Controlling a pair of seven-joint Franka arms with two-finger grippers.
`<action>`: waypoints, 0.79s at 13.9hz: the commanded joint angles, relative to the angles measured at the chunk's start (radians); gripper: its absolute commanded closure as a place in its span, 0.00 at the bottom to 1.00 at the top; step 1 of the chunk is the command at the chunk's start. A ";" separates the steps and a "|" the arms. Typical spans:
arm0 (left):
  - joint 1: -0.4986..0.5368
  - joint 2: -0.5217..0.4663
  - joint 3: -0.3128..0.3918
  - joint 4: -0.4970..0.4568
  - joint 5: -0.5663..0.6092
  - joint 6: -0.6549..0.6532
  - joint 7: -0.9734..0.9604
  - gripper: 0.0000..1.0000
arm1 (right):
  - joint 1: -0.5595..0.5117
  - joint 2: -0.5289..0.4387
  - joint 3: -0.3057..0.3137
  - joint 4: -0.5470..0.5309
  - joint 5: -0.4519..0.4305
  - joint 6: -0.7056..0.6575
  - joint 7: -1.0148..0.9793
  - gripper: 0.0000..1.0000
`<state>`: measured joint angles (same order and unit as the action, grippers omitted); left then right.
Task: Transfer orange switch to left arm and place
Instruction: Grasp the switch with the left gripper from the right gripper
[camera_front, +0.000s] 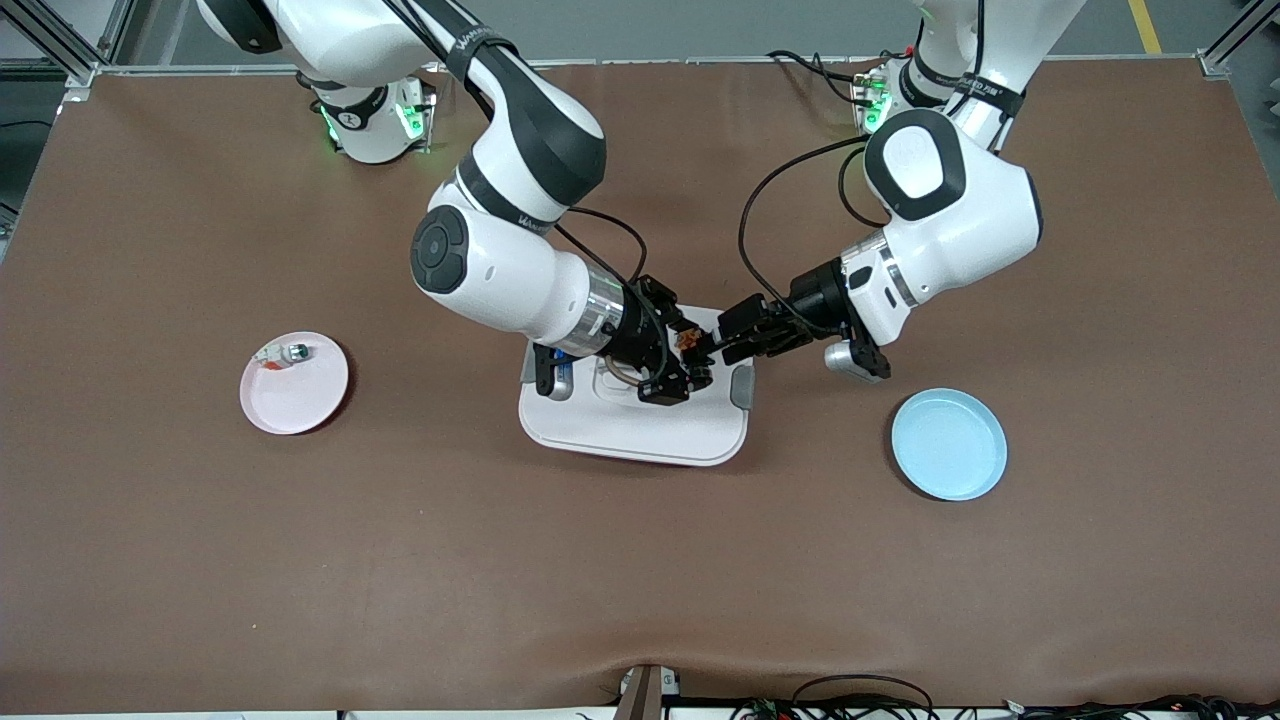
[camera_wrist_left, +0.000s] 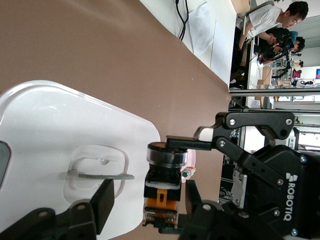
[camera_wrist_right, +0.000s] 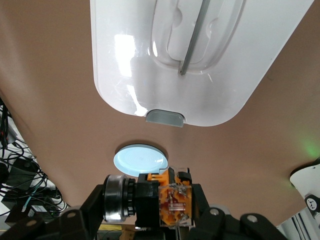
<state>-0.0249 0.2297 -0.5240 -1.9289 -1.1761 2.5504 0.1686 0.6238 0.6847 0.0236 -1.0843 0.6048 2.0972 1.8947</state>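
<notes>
Brown surface, mid-handover above the box (camera_front: 640, 420): right claw (camera_front: 690, 365) grips the orange switch (camera_front: 692, 345); left claw (camera_front: 722, 345), half-open, brackets it from the left arm's end.

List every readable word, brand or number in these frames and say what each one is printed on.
"ROBOTIQ": on the black body of the right pincer, seen in the left wrist view.
White lettering on the black band of the right arm and of the left arm: too small to read.
Nothing readable on the box, orange switch or plates.
</notes>
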 joint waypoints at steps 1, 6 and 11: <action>-0.024 0.048 -0.007 0.041 -0.013 0.054 0.025 0.36 | 0.005 0.021 0.007 0.037 0.015 0.009 0.020 1.00; -0.033 0.046 -0.007 0.031 -0.013 0.065 0.025 0.52 | 0.008 0.029 0.007 0.037 0.015 0.027 0.021 1.00; -0.032 0.049 -0.007 0.028 -0.013 0.065 0.026 1.00 | 0.013 0.042 0.007 0.043 0.015 0.033 0.020 1.00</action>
<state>-0.0559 0.2723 -0.5254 -1.9059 -1.1758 2.5980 0.1898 0.6274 0.7013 0.0314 -1.0839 0.6071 2.1213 1.8969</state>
